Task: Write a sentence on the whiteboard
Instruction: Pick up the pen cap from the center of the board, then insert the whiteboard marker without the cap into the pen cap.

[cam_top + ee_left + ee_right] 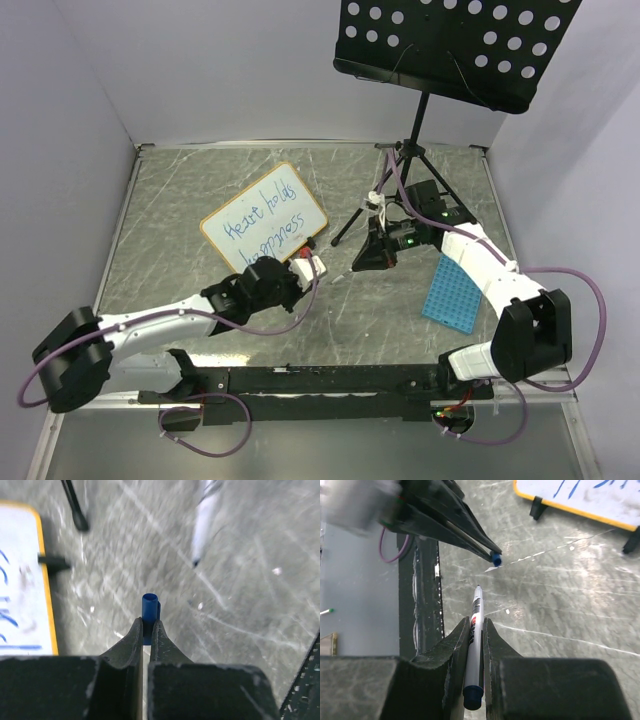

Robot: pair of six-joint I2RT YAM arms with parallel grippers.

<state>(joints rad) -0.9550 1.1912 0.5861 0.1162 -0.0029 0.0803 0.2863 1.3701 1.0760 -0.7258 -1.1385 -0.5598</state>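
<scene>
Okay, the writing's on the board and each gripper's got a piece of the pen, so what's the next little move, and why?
Probably ease the right gripper forward so its marker goes into the blue cap pinched by the left gripper. The sentence is on the whiteboard, the marker's tip is bare, and it points at the cap across a small gap.

One whiteboard point(264, 218), one three-word sentence point(272, 210), one marker point(478, 605), one blue cap point(150, 605), one blue grid tray point(452, 290), one music stand point(450, 45), one left hand point(148, 630), one right hand point(476, 627).
</scene>
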